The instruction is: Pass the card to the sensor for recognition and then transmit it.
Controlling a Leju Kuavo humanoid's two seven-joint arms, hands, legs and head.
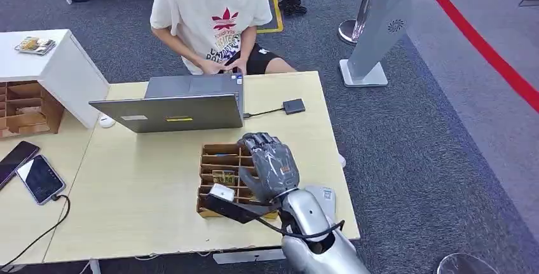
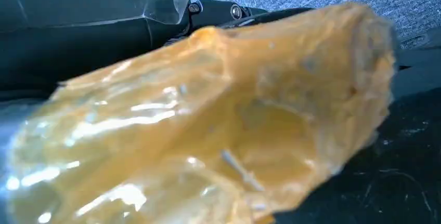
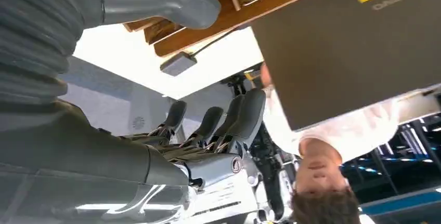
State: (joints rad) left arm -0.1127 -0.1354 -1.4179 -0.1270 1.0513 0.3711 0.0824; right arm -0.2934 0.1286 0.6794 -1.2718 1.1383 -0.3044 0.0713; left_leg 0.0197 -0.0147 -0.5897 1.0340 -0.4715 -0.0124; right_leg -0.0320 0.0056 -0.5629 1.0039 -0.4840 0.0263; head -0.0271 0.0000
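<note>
On the pale wooden desk, two dark smartphones are lying at the far left edge, one trailing a black cable. Moving right, an open grey laptop is standing with its lid toward you, and a seated person in a white printed T-shirt is resting both hands in the lap on the far side. A small dark square sensor pad, wired to the laptop, is resting just beside it.

In front of the laptop, the brown compartmented cardboard card box is holding the task's thing: a small patterned card is standing in a middle slot, and a small white block on a flat black piece is sitting at the near edge. You are looking at the right hand hovering over the box's right side, its fingers loosely spread and curled downward, gripping nothing that the pictures show. From the right wrist view, its dark fingers are hanging apart with only air between them.

Expect the card to be light, thin, stiff and slick, so it is likely to slip or flex if you squeeze its faces hard. You are best taking it by the exposed upper edge, pinching both flat sides, since the slot walls are crowding the rest.

The left hand is appearing as a blurred amber-wrapped shape close to its camera; you cannot tell how its fingers are lying.
</note>
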